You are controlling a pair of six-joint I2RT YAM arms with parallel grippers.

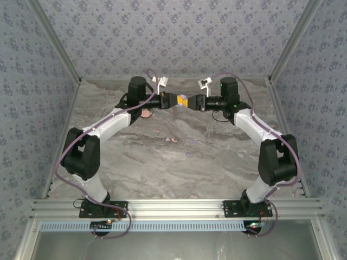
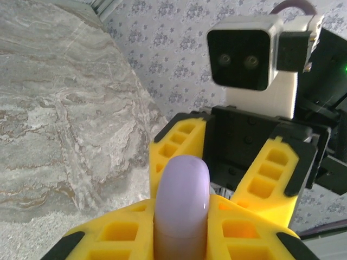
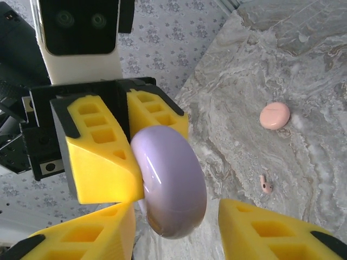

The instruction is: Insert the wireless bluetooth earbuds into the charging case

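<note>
While the left gripper (image 2: pixel 181 233) alone pinches the purple case (image 3: pixel 171 184) at twelve o'clock, the right gripper (image 3: pixel 176 211) gapes wide. Glossy and rounded, it could slip out.

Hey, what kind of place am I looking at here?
Likely a robot test booth, not a home: floral-print wall panels enclose a marble-look tabletop, with a left arm and right arm bolted to an aluminium rail at its near edge.
</note>
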